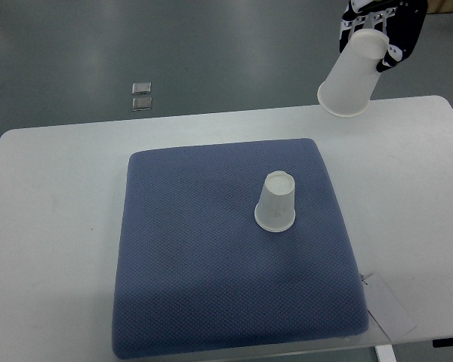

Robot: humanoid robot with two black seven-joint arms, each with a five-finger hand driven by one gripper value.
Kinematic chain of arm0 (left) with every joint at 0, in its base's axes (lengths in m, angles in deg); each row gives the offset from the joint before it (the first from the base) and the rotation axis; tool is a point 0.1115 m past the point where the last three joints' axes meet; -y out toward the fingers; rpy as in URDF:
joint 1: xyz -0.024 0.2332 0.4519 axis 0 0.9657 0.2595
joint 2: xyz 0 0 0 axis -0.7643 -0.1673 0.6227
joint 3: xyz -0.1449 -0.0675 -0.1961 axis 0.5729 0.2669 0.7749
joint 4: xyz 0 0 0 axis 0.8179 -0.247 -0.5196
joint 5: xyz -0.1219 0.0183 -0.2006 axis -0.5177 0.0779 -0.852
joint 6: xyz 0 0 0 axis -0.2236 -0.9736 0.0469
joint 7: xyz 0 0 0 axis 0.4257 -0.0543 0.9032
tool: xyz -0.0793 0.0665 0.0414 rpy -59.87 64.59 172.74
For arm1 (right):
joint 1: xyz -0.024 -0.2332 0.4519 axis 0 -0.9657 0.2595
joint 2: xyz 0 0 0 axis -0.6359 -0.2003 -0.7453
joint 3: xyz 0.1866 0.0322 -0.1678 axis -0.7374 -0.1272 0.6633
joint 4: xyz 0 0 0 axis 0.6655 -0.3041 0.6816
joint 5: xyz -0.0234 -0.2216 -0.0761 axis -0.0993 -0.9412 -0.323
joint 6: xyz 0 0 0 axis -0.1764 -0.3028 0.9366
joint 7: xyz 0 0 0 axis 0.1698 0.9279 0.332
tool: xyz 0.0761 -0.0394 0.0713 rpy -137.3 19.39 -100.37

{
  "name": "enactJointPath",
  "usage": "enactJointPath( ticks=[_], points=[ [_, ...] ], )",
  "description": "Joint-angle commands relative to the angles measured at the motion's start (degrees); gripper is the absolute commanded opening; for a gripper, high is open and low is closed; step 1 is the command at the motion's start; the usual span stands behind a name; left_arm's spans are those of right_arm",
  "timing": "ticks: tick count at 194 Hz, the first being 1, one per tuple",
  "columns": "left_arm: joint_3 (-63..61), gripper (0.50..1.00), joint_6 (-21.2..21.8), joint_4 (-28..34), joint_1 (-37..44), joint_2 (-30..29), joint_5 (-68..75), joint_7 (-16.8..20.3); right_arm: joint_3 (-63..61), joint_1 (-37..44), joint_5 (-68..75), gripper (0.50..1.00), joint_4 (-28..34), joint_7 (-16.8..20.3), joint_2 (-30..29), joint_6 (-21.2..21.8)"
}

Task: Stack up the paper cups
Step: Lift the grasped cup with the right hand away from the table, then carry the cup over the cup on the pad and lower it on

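Note:
A white paper cup stands upside down on the blue cloth mat, a little right of the mat's middle. A second white paper cup hangs in the air over the table's far right edge, tilted, with its mouth pointing down and to the left. My right hand, black with white parts, shows at the top right corner and is shut on this cup's base end. Most of the hand is cut off by the picture's top edge. The held cup is well apart from the one on the mat.
The mat lies on a white table. A white card lies by the mat's near right corner. Two small shiny squares sit on the grey floor beyond the table's far edge.

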Motion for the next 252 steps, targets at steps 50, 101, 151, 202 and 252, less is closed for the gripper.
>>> enactJointPath(
  ticks=[50,101,151,202,252],
  points=[
    [0.00,1.000,0.00,0.00,-0.07,0.00,0.00,-0.02,-3.44,0.04,3.02,0.643,1.33,-0.07,-5.46,0.00],
    [0.00,1.000,0.00,0.00,0.02,0.00,0.00,-0.02,-5.29,0.13,9.09,0.646,1.33,-0.07,-9.42,0.00],
    [0.00,1.000,0.00,0.00,0.02,0.00,0.00,-0.02,-5.82,-0.75,10.93,0.646,0.80,-0.07,-13.20,0.00],
    [0.00,1.000,0.00,0.00,0.02,0.00,0.00,-0.02,-5.73,-3.39,10.93,0.646,0.19,-0.07,-15.75,0.00],
    [0.00,1.000,0.00,0.00,0.02,0.00,0.00,-0.02,-5.55,-5.50,10.67,0.646,-0.43,-0.07,-16.89,-0.64]
  ],
)
